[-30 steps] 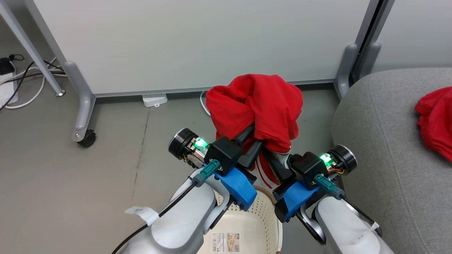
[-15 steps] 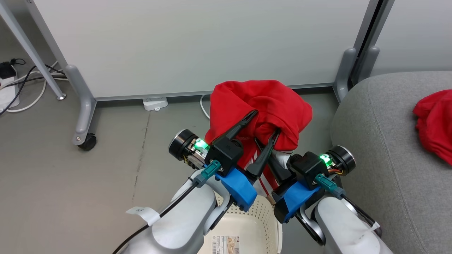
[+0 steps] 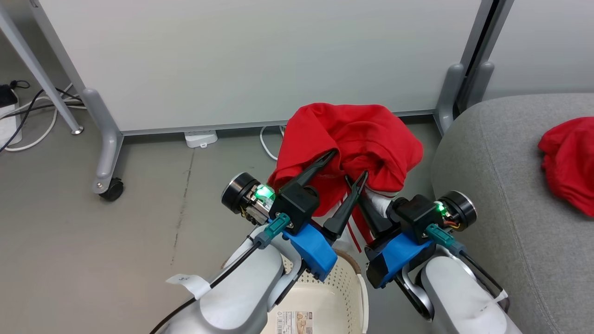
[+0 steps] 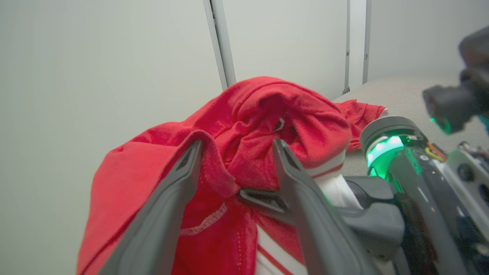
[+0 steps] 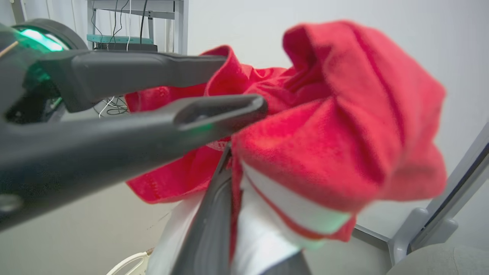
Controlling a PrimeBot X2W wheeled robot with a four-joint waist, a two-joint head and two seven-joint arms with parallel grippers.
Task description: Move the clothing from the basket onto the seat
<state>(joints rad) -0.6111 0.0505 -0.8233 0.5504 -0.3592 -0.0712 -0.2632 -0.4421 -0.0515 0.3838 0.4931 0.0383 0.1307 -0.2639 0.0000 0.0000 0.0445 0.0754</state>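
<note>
A red garment with white striped panels hangs in the air above the basket, between both arms. My left gripper is open, its fingers spread against the cloth's near side, with folds lying between them. Fabric drapes over my right gripper, which is shut on the garment's white-trimmed part; its tips are visible. A second red garment lies on the grey sofa to the right. Part of the cream basket shows, below my forearms.
A pale grey wheeled partition panel stands right behind the garment, with a castor leg at the left and another leg beside the sofa. Cables and a white power strip lie on the grey floor.
My left gripper has gone from closed under the fabric to open. My right arm and the garment have shifted a little right, toward the sofa.
</note>
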